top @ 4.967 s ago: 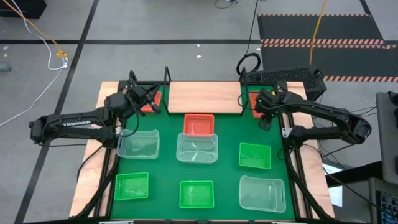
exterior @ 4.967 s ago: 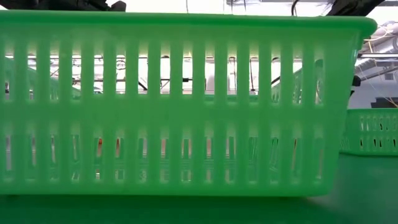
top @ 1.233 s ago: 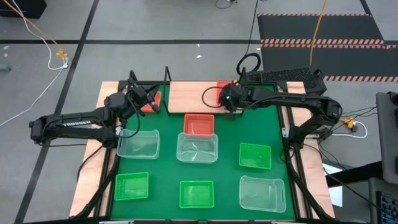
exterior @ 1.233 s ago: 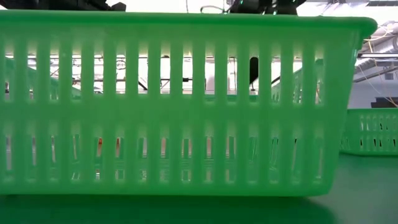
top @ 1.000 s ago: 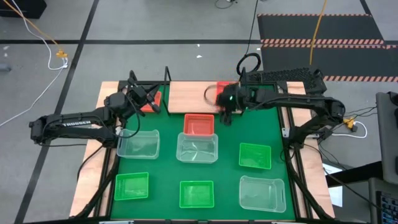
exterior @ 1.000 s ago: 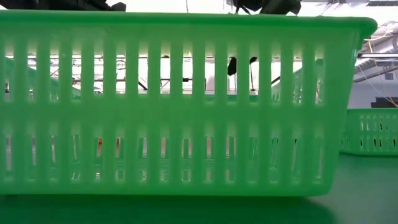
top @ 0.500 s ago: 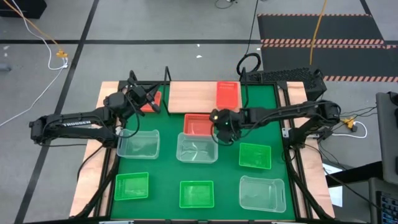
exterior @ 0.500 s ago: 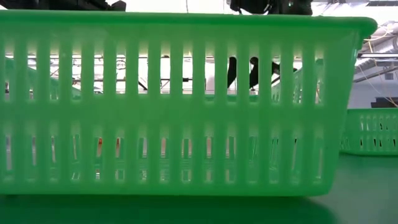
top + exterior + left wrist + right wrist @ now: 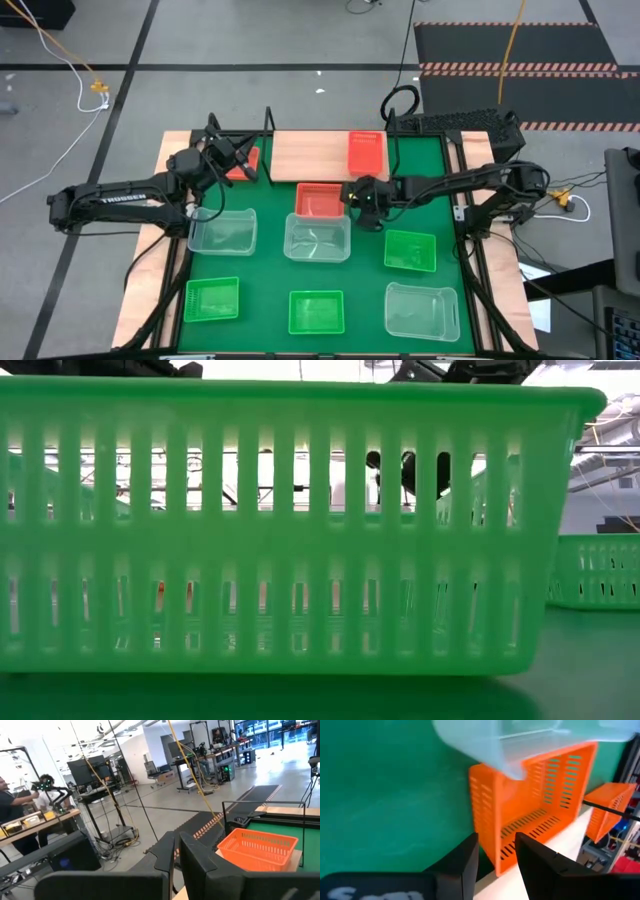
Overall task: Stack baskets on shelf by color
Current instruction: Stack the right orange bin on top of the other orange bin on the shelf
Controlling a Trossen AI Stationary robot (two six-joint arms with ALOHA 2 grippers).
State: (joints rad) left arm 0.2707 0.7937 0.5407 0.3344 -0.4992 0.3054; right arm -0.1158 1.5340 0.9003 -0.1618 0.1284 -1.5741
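We are working on the red baskets. One red basket [image 9: 366,153] is sitting on the right part of the shelf [image 9: 310,155], another [image 9: 320,199] on the green surface [image 9: 265,270] just in front of the shelf. Our right claw [image 9: 365,203] is hovering at that second basket's right edge, fingers apart and empty, probably lining up a grip on its wall. Our left claw [image 9: 240,158] is resting, closed, by the third red basket [image 9: 247,162] at the shelf's left end; whether it is gripping it, we cannot tell.
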